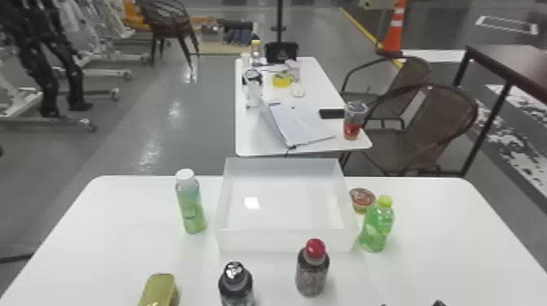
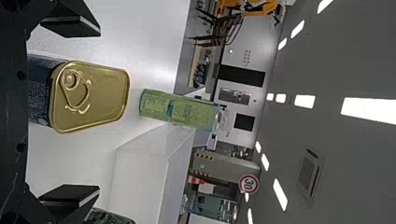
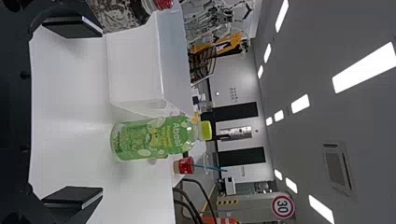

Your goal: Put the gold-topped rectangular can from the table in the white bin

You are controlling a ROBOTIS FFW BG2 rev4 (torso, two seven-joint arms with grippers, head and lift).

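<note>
The gold-topped can (image 1: pixel 158 291) stands on the table at the head view's bottom edge, left of centre. In the left wrist view, my left gripper (image 2: pixel 99 111) is open, and the can (image 2: pixel 93 95) is between its spread fingers with a gap on either side. Behind the dark bottles is the white bin (image 1: pixel 285 241), with no items inside. At the head view's bottom edge, the tips of my right gripper (image 1: pixel 411 304) show right of centre. The right wrist view has this right gripper (image 3: pixel 102 112) open, facing the green bottle with nothing held.
A tall green bottle (image 1: pixel 191 207) stands left of the bin. A black-capped bottle (image 1: pixel 237 287) and a red-capped bottle (image 1: pixel 312 270) stand in front of it. To its right are a small cup (image 1: pixel 361 200) and a yellow-capped green bottle (image 1: pixel 376 228).
</note>
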